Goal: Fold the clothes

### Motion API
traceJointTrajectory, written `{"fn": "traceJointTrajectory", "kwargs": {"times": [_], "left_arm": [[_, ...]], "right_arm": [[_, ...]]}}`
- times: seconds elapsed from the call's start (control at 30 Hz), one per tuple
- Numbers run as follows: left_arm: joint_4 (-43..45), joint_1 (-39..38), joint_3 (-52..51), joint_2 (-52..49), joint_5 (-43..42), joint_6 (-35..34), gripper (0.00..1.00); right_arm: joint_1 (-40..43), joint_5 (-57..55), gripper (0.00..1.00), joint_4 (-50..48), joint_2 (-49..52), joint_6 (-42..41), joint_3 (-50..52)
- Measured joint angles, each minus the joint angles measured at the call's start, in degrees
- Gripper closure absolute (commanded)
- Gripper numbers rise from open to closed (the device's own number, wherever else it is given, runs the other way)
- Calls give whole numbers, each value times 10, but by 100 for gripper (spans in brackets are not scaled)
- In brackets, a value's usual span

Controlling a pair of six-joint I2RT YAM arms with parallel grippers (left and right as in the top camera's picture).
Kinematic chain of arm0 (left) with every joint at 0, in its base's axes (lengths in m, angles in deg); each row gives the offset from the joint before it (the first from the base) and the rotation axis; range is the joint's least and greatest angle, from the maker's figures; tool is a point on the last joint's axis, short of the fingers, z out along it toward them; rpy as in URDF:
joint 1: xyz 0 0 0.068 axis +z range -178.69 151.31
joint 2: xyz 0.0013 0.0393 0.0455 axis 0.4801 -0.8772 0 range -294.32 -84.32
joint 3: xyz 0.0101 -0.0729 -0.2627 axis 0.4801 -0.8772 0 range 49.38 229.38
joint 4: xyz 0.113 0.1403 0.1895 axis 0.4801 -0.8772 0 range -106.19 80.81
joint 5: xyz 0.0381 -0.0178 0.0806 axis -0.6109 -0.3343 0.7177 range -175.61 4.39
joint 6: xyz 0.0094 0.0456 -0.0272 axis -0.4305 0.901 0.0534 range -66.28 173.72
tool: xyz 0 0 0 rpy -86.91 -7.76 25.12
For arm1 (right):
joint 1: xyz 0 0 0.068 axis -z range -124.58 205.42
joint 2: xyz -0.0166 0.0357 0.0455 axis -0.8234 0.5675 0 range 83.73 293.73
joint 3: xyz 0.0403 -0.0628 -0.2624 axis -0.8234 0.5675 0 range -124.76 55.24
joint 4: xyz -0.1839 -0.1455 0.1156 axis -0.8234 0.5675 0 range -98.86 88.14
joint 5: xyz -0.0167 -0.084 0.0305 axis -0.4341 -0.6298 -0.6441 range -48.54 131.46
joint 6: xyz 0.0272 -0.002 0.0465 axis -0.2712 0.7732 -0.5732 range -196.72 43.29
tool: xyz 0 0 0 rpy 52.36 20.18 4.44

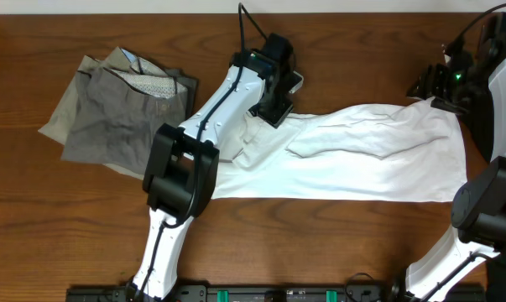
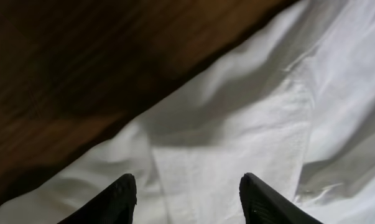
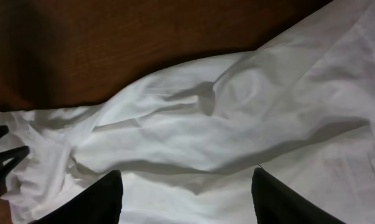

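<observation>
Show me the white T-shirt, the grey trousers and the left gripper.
white T-shirt (image 1: 362, 159), overhead view, middle of its spread body.
grey trousers (image 1: 110, 122), overhead view, centre of the crumpled fabric.
left gripper (image 2: 188, 200), left wrist view, midway between its fingertips.

The left arm (image 1: 181, 172) rises from its base at the near edge and bends at a black elbow. Its white forearm reaches away toward the far middle. The wrist there tips downward, so the left gripper (image 1: 275, 113) points at the surface below. In the left wrist view its two black fingers (image 2: 122, 199) stand apart, with nothing pinched between them. The right arm (image 1: 487, 205) climbs along the right edge from the near side and folds at its own black elbow. Its wrist turns leftward at the far right. The right gripper (image 1: 422, 85) points left and down. Its dark fingertips (image 3: 97, 199) also stand apart, holding nothing.
</observation>
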Motion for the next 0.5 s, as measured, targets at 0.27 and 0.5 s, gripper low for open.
{"fn": "traceJointTrajectory", "kwargs": {"times": [0.27, 0.5], "left_arm": [[0, 0, 0, -10, -26, 15, 49], [1, 0, 0, -25, -28, 19, 49]], "right_arm": [[0, 0, 37, 2, 0, 0, 0], [0, 0, 37, 5, 0, 0, 0]]}}
